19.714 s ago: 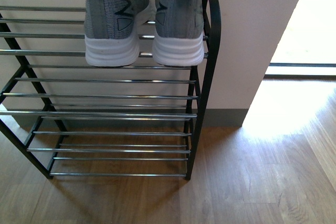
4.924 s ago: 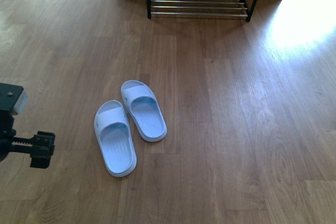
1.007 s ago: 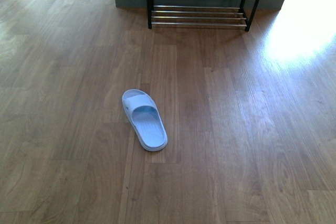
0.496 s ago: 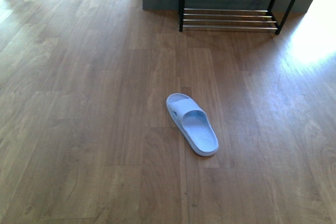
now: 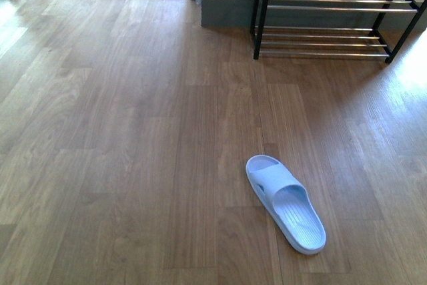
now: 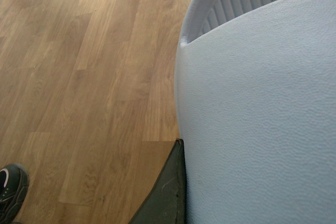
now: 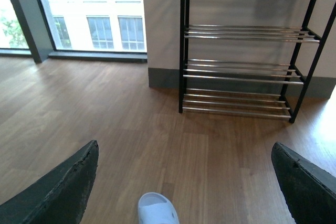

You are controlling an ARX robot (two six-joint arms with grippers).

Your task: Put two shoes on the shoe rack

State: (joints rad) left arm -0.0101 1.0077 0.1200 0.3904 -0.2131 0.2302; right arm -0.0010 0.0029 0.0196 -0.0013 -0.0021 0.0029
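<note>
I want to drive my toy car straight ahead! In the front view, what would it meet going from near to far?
pale blue slipper → bare wooden floor → shoe rack against the wall

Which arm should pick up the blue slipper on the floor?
Right, probably. The right gripper has its jaws wide open and empty, with the light blue rubber slipper on the wooden floor ahead. A second light blue slipper fills the left wrist view, seemingly held.
</note>
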